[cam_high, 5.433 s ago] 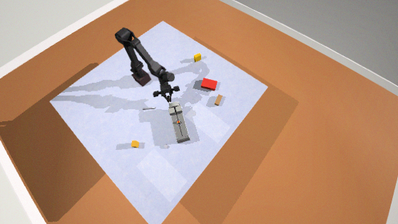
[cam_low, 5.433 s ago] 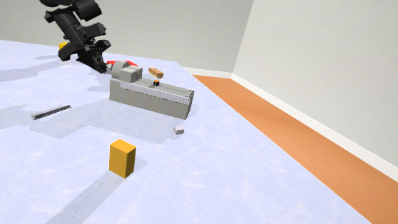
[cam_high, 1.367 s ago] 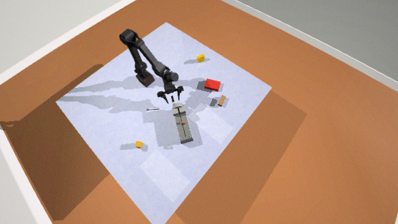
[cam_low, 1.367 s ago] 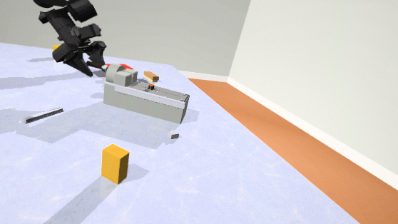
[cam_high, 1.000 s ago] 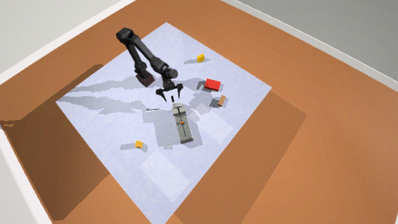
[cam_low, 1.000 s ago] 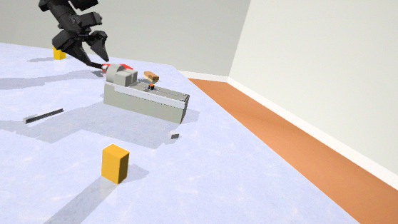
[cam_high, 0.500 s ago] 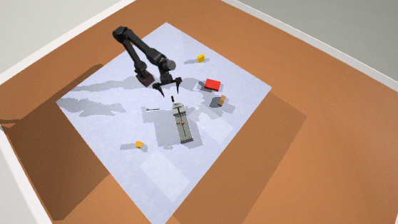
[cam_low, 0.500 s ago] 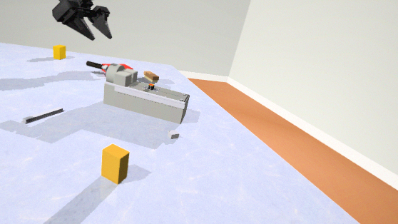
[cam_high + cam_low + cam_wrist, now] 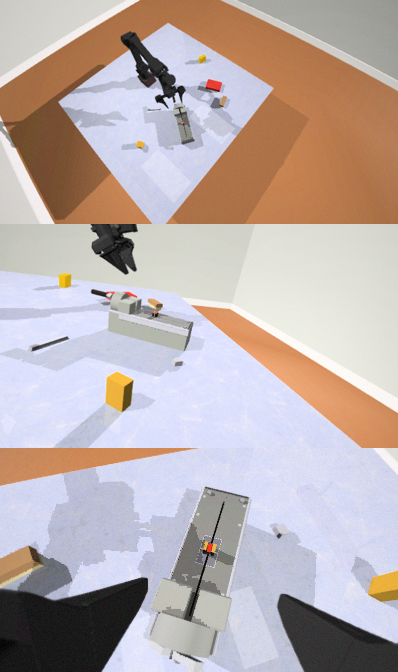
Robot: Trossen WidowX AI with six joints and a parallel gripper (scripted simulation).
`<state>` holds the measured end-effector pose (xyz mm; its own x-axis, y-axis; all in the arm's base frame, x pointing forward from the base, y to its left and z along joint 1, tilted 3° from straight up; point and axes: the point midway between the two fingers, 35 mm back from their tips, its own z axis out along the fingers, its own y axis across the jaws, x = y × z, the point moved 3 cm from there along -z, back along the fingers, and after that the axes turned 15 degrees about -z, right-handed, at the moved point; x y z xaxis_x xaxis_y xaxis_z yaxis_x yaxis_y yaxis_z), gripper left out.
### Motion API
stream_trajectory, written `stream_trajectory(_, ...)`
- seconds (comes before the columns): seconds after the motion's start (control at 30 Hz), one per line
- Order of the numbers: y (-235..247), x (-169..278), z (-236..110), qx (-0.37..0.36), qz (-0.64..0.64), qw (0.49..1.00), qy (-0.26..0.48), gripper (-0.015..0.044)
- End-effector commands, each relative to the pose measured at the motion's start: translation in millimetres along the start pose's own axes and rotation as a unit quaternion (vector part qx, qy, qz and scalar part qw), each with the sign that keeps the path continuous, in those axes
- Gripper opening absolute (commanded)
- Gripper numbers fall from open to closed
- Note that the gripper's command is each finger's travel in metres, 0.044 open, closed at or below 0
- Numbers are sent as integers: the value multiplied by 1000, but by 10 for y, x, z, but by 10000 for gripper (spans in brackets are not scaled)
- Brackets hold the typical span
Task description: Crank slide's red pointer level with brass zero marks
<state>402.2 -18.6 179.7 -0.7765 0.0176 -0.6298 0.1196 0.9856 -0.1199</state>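
The grey machine (image 9: 187,137) (image 9: 146,331) (image 9: 184,637) has a slotted top. Its red pointer (image 9: 210,548) sits in the slot between two brass marks, left (image 9: 205,546) and right (image 9: 214,548); it looks about level with them, though the marks are too small to judge exactly. The black crank handle (image 9: 98,292) sticks out from the round housing, away from the slide. In the wrist view the handle is out of frame. My gripper (image 9: 175,105) (image 9: 130,272) (image 9: 214,588) is wide open and empty, raised above the machine's crank end and touching nothing.
A red block (image 9: 214,85) and a tan block (image 9: 223,101) (image 9: 155,303) lie beside the machine. Yellow blocks stand farther off, one at the back (image 9: 202,58) and one at the front (image 9: 119,392). A thin dark bar (image 9: 50,344) and small grey block (image 9: 177,362) lie nearby.
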Motion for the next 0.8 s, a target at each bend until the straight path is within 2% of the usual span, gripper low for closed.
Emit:
stream_trajectory(0.0, -145, -142, 142, -21, -21, 1000, 3, 440)
stream_trajectory(0.2, -311, -268, 290, -40, -40, 998, 0, 440)
stream_trajectory(0.47, -223, 54, 702, -41, -40, 998, 0, 440)
stream_trajectory(0.77, -221, 63, 711, -41, -40, 998, 0, 440)
